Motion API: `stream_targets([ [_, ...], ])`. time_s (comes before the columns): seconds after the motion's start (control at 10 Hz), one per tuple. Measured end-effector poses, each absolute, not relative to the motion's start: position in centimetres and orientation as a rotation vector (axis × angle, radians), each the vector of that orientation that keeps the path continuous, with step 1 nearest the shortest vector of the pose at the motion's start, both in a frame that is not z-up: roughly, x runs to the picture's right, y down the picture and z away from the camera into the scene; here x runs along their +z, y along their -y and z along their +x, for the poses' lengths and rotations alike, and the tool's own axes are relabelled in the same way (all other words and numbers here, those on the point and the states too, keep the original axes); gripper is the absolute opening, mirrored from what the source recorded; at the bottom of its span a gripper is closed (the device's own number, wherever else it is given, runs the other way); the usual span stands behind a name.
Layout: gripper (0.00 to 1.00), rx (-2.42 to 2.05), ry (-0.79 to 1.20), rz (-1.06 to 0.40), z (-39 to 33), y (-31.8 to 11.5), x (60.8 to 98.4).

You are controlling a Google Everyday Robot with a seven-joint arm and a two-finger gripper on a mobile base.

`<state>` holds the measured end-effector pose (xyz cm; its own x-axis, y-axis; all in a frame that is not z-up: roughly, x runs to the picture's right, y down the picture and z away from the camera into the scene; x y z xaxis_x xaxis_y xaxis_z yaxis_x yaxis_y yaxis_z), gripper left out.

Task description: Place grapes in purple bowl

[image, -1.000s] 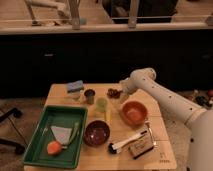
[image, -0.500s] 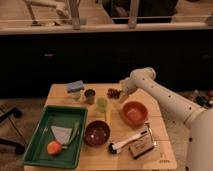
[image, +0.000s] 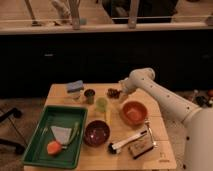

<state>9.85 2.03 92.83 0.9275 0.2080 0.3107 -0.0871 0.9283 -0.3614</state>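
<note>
The grapes (image: 113, 92), a small dark lumpy cluster, lie on the wooden table (image: 115, 160) near its far edge, behind the orange bowl (image: 134, 111). My gripper (image: 120, 91) is at the end of the white arm, right beside the grapes on their right side, low over the table. The purple bowl (image: 96, 132) stands near the table's middle front, empty, well apart from the grapes and the gripper.
A small dark cup (image: 90, 95) and a green cup (image: 101, 104) stand left of the grapes. A blue sponge (image: 75, 86) lies at the far left. A green tray (image: 37, 150) holds a cloth and an orange item. A brush (image: 127, 141) and a brown block (image: 140, 148) lie front right.
</note>
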Motion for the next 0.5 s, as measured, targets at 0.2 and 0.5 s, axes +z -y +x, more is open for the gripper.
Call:
stream_targets([
  [0.2, 0.8, 0.15, 0.358, -0.377, 9.9, -2.1, 93.3],
  [0.5, 0.8, 0.149, 0.358, -0.414, 10.0, -2.1, 94.3],
])
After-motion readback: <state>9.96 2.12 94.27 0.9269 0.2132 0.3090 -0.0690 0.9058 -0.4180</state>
